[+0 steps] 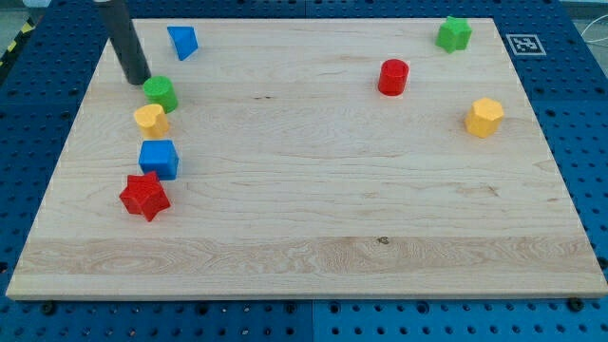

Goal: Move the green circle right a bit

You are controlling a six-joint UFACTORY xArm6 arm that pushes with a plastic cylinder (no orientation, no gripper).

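The green circle sits on the wooden board near the view's upper left. My tip is just to the left of it and slightly above, close to or touching its edge. A yellow block lies right below the green circle, touching or nearly touching it.
A blue cube and a red star lie below the yellow block in a column. A blue triangular block is at the top left. A red cylinder, a green star and a yellow hexagon lie on the right.
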